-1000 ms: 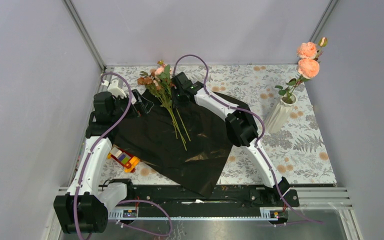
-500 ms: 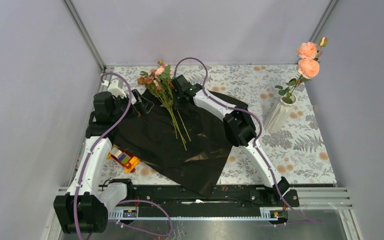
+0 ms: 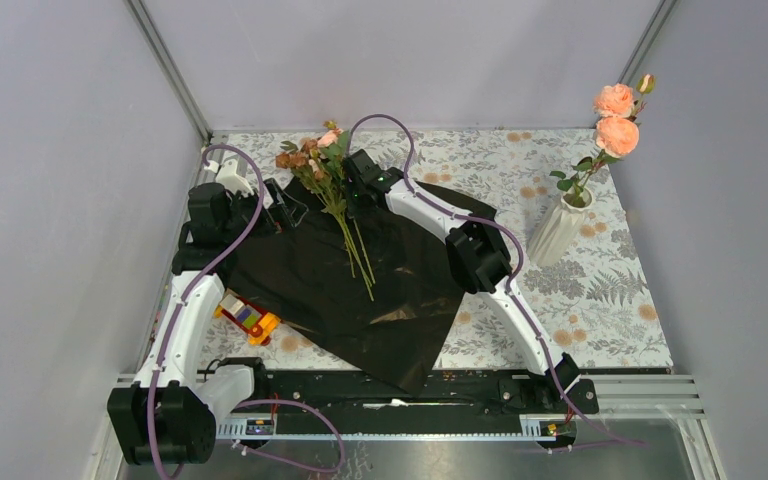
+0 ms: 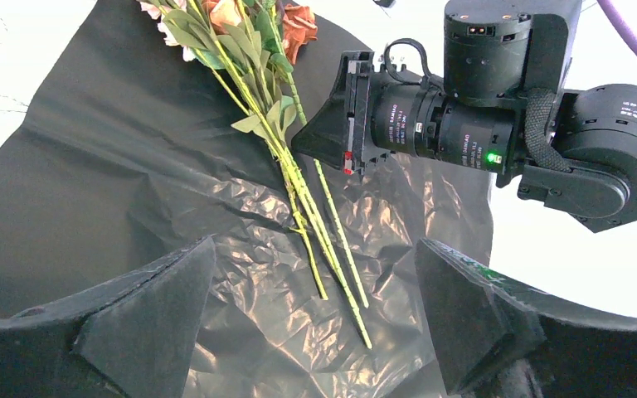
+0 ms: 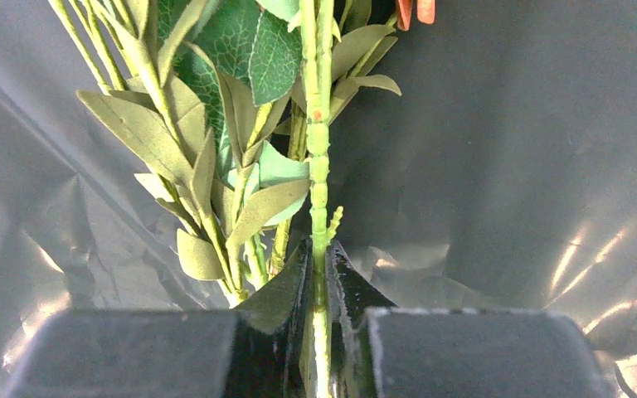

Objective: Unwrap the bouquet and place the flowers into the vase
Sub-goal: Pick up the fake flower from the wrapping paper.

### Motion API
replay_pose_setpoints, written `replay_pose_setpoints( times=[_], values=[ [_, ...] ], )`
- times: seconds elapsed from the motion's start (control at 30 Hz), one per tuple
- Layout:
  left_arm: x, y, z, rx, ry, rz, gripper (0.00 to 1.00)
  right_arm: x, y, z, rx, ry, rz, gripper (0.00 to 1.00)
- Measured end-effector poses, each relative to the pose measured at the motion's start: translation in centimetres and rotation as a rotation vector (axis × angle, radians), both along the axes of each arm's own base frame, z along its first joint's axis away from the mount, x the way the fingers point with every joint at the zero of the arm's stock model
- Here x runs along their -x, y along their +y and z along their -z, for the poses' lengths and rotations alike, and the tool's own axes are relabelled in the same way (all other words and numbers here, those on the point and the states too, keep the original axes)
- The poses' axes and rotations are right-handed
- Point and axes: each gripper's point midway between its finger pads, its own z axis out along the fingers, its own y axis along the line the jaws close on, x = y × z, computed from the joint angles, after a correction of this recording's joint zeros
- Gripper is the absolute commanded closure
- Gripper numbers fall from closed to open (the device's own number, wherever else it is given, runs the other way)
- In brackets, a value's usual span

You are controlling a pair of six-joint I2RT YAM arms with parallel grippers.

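Note:
The bouquet lies unwrapped. Its black wrapping paper (image 3: pixel 360 290) is spread flat on the table, and the flowers (image 3: pixel 318 165) lie on it with blooms pointing to the far side. My right gripper (image 5: pixel 319 257) is shut on one thin green stem (image 5: pixel 318 149), just below the leaves (image 5: pixel 216 149). In the top view this gripper (image 3: pixel 348 200) sits to the right of the bunch. My left gripper (image 4: pixel 315 249) hangs open over the paper, to the left of the stems, holding nothing. The white ribbed vase (image 3: pixel 556 232) stands far right with two peach roses (image 3: pixel 616 120) in it.
A colourful toy-block car (image 3: pixel 248 318) sits at the paper's left edge, beside the left arm. Both arms reach over the crinkled paper (image 4: pixel 240 249). Grey walls close in the table on the left, back and right.
My right gripper's jaws have closed onto the stem. The flower heads have shifted slightly to the right. The left arm has not moved.

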Motion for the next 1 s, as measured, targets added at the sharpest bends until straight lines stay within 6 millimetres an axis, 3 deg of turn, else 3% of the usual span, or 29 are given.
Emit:
replay_pose_setpoints(
  times=[0.53, 0.73, 1.0],
  values=[
    [-0.1, 0.4, 0.1, -0.01, 0.0, -0.018, 0.02, 0.1, -0.6, -0.7, 0.006, -0.063, -0.041, 1.0],
    [-0.2, 0.5, 0.2, -0.013, 0.002, -0.023, 0.03, 0.0, -1.6, -4.5, -0.028, -0.172, -0.031, 1.0],
    [-0.4, 0.1, -0.2, 0.011, -0.009, -0.007, 0.03, 0.6, -2.2, -12.2, -0.152, -0.33, -0.024, 1.0]
  ],
)
